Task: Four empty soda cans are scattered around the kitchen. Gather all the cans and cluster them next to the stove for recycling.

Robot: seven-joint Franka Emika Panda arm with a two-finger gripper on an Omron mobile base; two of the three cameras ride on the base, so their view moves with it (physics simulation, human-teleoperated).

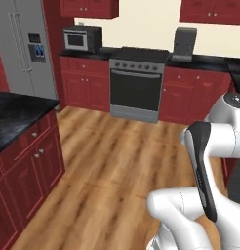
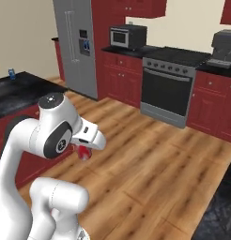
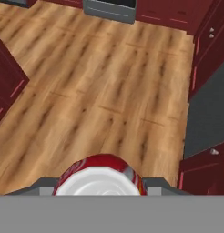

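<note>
Fingers [image 3: 152, 183] clamped on a red cylindrical soda can w/ a silver top [image 3: 101, 178], which sits right at the bottom of the hand view between the two grey tips; in the right base view the same can shows as a red blob under the white wrist, gripper [image 2: 83, 151] held up over the wood plank floor [image 2: 150, 159], mid-room. Wide steel-fronted stove w/ black cooktop and a row of dark knobs [image 1: 136, 88] stands against the far wall, well apart from the arm, w/ dark red cabinets [image 1: 85, 85] and black marbled countertop [image 1: 210, 62] either side of it. Boxy black microwave [image 1: 82, 39] sits on the counter left of the stove, a grey appliance to its right. No cans visible on the counter next to the stove as far as I can tell, so prob none delivered yet, or too small to see. A small blue-and-white can-like object [image 2: 11, 73] stands on the black island counter [image 2: 23, 91] at far left of the right base view, likely another one to fetch. Judgement: one can in hand and in transit, needs carrying to the stove-side counter and setting down upright; the rest not yet gathered, two not located in these views
</note>
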